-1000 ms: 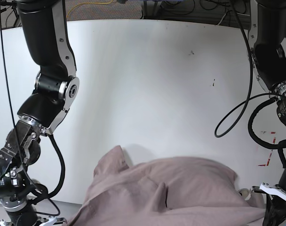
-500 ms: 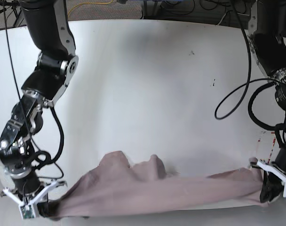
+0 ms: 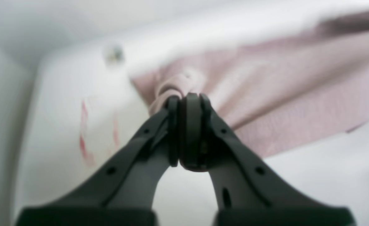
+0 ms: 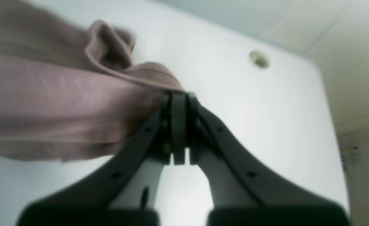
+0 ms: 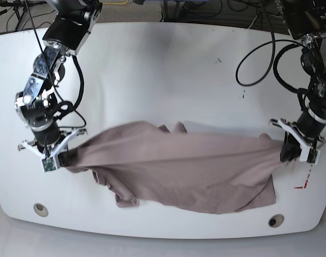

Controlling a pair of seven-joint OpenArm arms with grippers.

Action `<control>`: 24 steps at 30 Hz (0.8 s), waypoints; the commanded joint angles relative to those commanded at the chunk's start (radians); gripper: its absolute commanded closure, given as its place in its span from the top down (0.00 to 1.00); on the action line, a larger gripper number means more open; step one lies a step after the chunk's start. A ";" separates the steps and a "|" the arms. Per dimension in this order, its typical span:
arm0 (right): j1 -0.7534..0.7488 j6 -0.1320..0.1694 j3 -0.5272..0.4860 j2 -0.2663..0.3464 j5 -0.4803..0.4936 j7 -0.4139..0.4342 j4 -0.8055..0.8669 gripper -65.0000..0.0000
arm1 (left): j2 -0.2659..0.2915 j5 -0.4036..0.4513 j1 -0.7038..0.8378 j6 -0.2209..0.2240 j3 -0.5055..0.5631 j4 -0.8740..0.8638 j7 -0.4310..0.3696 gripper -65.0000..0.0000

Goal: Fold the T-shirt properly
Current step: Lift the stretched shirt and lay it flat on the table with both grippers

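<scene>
Base looks down across the workspace from farther back; both wrist views look close along their tools, sharing its middle.

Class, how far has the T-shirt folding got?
Done: both grippers, left and right, have gripped the T-shirt.
In hand: it is stretched between them, its lower part drooping toward the table.
Left: apparently laying it down and folding it, since no neat fold shows.

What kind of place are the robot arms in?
Probably a robot lab or workshop: two jointed arms with cables reach over a big white table, holding a T-shirt.
</scene>
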 joint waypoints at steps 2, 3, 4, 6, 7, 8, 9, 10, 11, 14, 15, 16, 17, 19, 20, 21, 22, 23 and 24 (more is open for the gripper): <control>-0.052 0.000 0.015 -0.002 0.017 0.000 0.009 0.00 | -0.002 0.002 0.051 -0.021 -0.014 0.000 0.000 0.00; -0.064 0.000 0.020 -0.002 0.025 0.000 0.009 0.00 | -0.002 0.002 0.063 -0.028 -0.017 0.000 0.000 0.00; -0.091 0.000 0.029 -0.002 0.043 0.000 0.009 0.00 | -0.003 0.002 0.089 -0.037 -0.018 0.000 0.000 0.00; -0.124 0.000 0.048 -0.002 0.072 0.000 0.009 0.00 | -0.003 0.002 0.129 -0.054 -0.018 0.000 0.000 0.00; -0.149 -0.002 0.061 -0.002 0.089 0.000 0.009 0.00 | -0.005 0.002 0.153 -0.061 -0.020 0.000 0.000 0.00; -0.163 -0.002 0.072 -0.002 0.097 -0.002 0.009 0.00 | -0.005 0.003 0.172 -0.068 -0.023 0.000 0.000 0.00; -0.183 -0.002 0.080 -0.002 0.104 -0.002 0.011 0.00 | -0.006 0.003 0.192 -0.072 -0.031 0.000 0.000 0.00; -0.198 -0.002 0.086 -0.002 0.110 -0.002 0.011 0.00 | -0.006 0.003 0.209 -0.074 -0.038 0.000 0.000 0.00; -0.213 -0.002 0.094 0.000 0.114 -0.002 0.011 0.00 | -0.006 0.003 0.226 -0.075 -0.044 0.000 0.002 0.00; -0.258 -0.002 0.109 0.000 0.115 -0.002 0.011 0.00 | -0.015 0.003 0.279 -0.080 -0.063 0.000 0.000 0.00; -0.276 -0.002 0.109 0.000 0.117 -0.002 0.011 0.00 | -0.026 0.003 0.299 -0.080 -0.069 0.000 0.000 0.00; -0.290 -0.002 0.110 0.000 0.117 -0.002 0.011 0.00 | -0.032 0.003 0.319 -0.080 -0.071 0.000 0.000 0.00; -0.301 -0.002 0.110 0.000 0.117 -0.002 0.011 0.00 | -0.035 0.003 0.328 -0.080 -0.074 0.000 0.000 0.00; -0.336 -0.002 0.118 -0.003 0.117 -0.002 0.011 0.00 | -0.038 0.003 0.361 -0.080 -0.075 0.000 0.000 0.00; -0.350 -0.002 0.121 -0.011 0.117 -0.002 0.011 0.00 | -0.038 0.003 0.379 -0.080 -0.077 0.000 0.000 0.00; -0.359 -0.002 0.123 -0.023 0.117 0.000 0.011 0.00 | -0.040 0.003 0.397 -0.080 -0.078 0.000 0.000 0.00; -0.367 -0.002 0.123 -0.031 0.115 0.000 0.011 0.00 | -0.040 0.003 0.408 -0.080 -0.080 0.000 0.000 0.00; -0.382 -0.002 0.123 -0.041 0.114 0.002 0.011 0.00 | -0.040 0.003 0.428 -0.080 -0.091 0.000 0.000 0.00; -0.388 -0.002 0.123 -0.046 0.114 0.003 0.011 0.00 | -0.040 0.005 0.440 -0.080 -0.097 0.000 0.000 0.00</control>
